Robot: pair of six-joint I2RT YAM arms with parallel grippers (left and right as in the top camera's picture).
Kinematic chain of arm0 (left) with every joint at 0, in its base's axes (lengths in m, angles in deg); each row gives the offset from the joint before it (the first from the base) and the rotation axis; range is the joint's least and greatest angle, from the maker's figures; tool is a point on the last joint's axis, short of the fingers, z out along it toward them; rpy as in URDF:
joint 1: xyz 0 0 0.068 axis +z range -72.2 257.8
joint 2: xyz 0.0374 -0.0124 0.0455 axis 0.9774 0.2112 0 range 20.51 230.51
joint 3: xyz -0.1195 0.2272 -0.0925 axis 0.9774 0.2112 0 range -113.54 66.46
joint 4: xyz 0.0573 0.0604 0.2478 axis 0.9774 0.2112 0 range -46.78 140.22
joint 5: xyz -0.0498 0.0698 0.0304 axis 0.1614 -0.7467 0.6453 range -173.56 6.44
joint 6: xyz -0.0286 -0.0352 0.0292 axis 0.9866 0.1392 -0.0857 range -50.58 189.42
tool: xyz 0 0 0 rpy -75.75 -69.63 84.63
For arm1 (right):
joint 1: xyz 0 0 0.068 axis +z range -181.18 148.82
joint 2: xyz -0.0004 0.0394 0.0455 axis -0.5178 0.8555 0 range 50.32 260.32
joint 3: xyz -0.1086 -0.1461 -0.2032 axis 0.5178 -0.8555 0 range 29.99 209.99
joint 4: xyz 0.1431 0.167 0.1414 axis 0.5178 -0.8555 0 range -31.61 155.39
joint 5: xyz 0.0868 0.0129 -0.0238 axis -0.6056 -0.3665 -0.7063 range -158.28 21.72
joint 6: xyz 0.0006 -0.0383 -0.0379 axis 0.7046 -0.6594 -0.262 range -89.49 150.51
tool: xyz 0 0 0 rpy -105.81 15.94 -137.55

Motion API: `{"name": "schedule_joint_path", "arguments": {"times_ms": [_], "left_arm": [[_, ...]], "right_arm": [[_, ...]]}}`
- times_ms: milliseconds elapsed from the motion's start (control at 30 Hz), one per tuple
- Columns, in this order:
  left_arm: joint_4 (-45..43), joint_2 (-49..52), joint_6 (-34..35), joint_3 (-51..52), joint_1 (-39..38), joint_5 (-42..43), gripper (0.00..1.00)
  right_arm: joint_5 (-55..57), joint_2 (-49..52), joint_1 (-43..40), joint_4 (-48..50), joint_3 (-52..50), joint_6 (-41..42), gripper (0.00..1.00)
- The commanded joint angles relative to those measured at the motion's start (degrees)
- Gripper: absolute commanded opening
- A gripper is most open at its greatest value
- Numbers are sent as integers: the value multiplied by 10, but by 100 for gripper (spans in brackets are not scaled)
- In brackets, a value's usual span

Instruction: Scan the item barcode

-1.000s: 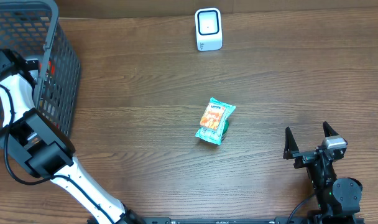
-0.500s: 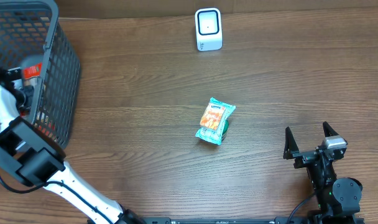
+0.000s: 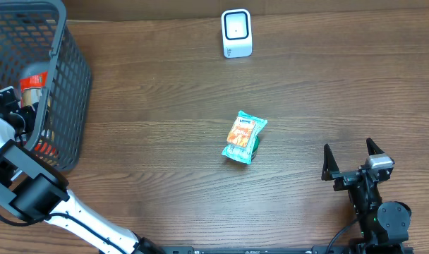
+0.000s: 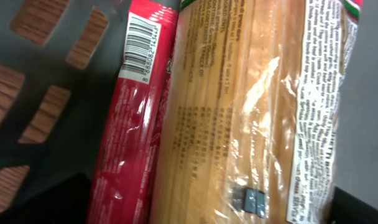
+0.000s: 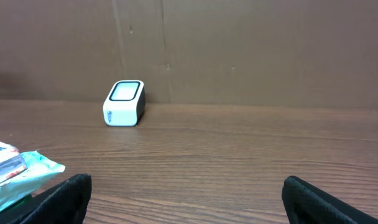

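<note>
- The left arm (image 3: 20, 187) reached into the wire basket (image 3: 72, 85), its camera close over a spaghetti packet (image 4: 251, 112) and a red packet (image 4: 136, 137) bearing a barcode (image 4: 143, 48). Whether the left fingers were spread could not be told.
- The right fingers (image 3: 328, 161) stood spread and empty.
- A snack pouch (image 3: 244, 137) lay mid-tabletop (image 3: 165, 106), well apart from the scanner (image 3: 236, 32).
- Nothing appeared lifted, so picking, presenting and scanning seemingly remained.

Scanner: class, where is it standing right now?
In the overhead view the scanner stands near the far edge of the table, about centre, beyond the snack packet.
</note>
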Motion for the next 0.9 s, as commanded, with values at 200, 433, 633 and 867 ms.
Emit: {"name": "schedule_joint_path", "arguments": {"times_ms": [200, 433, 633, 867], "left_arm": [[2, 29, -10, 38, 10, -36, 5], [24, -31, 16, -28, -6, -38, 4], [3, -135, 18, -87, -58, -42, 4], [-5, -241, 43, -128, -134, -143, 4]], "right_arm": [[1, -6, -1, 1, -6, -2, 100], [1, -6, -1, 1, -6, -2, 100], [1, -6, -1, 1, -6, -2, 100], [1, -6, -1, 1, -6, -2, 100]]}}
